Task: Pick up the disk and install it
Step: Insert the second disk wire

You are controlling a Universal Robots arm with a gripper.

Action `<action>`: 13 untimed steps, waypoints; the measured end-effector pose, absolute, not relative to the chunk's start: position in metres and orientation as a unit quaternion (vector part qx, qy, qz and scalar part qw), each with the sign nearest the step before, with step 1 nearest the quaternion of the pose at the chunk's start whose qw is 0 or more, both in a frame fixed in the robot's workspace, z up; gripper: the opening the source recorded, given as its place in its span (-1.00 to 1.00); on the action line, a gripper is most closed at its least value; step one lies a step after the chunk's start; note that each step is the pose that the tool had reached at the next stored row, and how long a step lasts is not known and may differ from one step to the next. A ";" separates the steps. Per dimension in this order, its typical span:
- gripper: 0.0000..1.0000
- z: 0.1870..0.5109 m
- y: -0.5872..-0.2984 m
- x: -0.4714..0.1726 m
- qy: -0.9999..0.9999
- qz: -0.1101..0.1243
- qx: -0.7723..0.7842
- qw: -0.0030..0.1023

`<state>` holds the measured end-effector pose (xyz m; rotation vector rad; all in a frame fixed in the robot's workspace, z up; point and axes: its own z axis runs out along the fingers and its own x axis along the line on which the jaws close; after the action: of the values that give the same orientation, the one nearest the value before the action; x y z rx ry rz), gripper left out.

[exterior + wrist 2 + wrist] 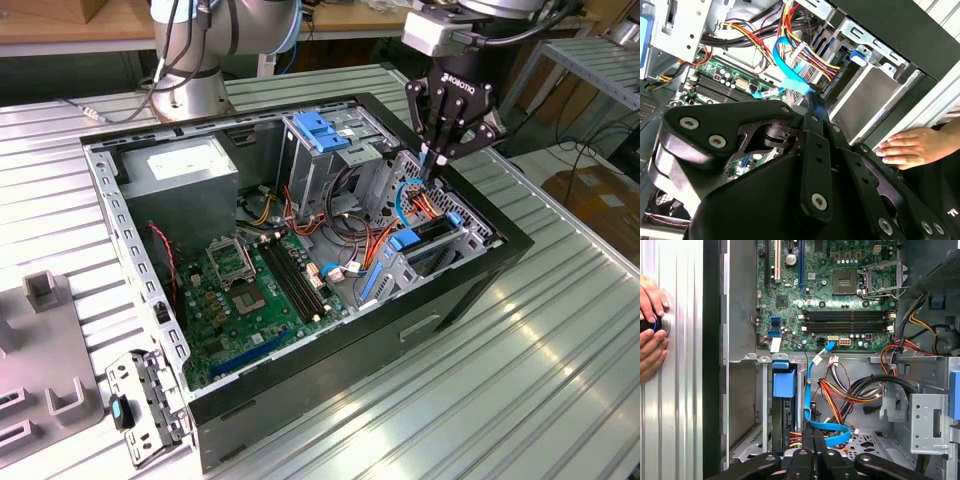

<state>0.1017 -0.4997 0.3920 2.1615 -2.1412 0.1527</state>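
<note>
Pinching a blue cable (pixel 822 427) inside the computer case (pixel 470 290), the fingers (pixel 807 460) are closing narrow; a hand (pixel 912 147) is resting outside in the second wrist view.

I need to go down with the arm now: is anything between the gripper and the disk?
Yes. The gripper hangs just above the bay where the disk sits. A blue flat cable and a bunch of red and orange wires cross the space between them, right at the gripper's tip.
</note>
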 end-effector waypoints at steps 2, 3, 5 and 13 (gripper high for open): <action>-0.52 0.392 -0.499 0.102 -0.702 0.051 0.709 0.048; -0.52 0.392 -0.498 0.102 -0.702 0.051 0.709 0.048; -0.52 0.391 -0.497 0.102 -0.702 0.051 0.709 0.048; -0.52 0.383 -0.496 0.103 -0.702 0.052 0.709 0.049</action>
<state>0.1031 -0.4964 0.3831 2.1586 -2.1384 0.1582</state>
